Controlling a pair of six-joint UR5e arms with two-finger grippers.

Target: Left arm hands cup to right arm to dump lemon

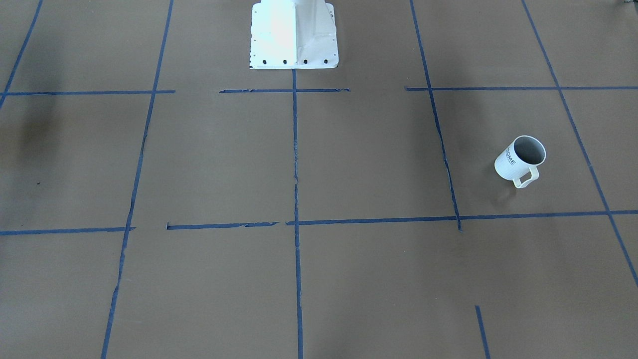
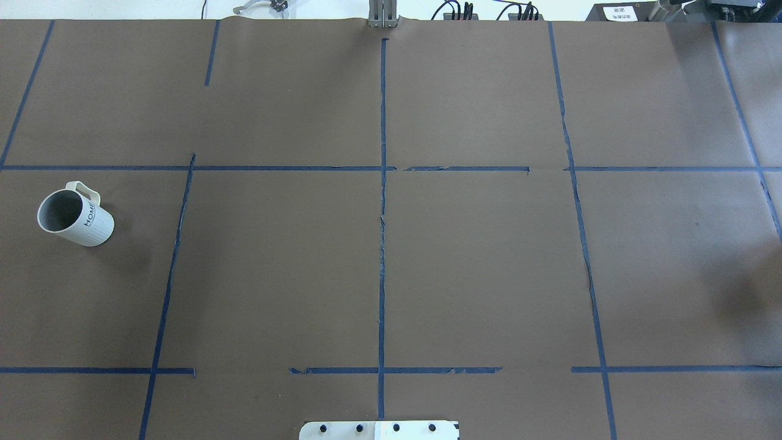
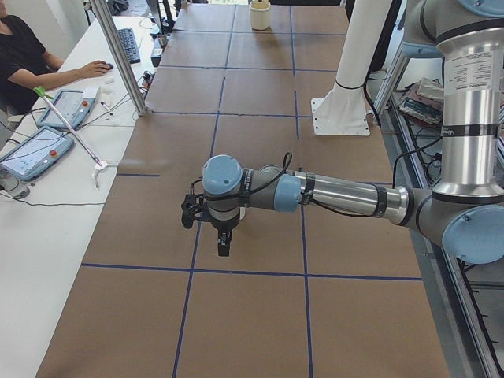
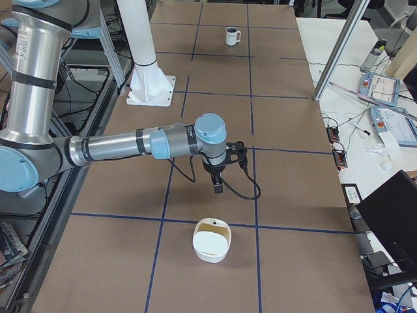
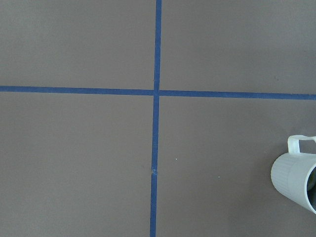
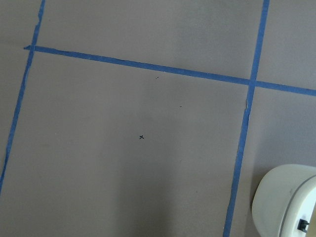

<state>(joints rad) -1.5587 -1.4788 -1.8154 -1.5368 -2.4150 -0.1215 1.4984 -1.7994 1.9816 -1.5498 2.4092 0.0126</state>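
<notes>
The cup (image 2: 76, 218), a white mug lettered "HOME", stands upright on the brown table on the robot's left side, its handle pointing away from the robot. It also shows as the cup (image 1: 520, 160), the far small cup (image 4: 232, 36), and at the right edge of the left wrist view as the cup (image 5: 296, 180). Its grey inside looks bare; the lemon is not in view. My left gripper (image 3: 224, 246) hangs over the table with its arm hiding the cup there. My right gripper (image 4: 218, 188) hangs above the table. I cannot tell whether either is open or shut.
A cream bowl-like container (image 4: 212, 241) sits near the right gripper, also seen as the container (image 6: 284, 200) and the far container (image 3: 260, 14). The white robot pedestal (image 1: 294, 35) stands mid-table. A person (image 3: 31, 55) sits at a side desk with tablets.
</notes>
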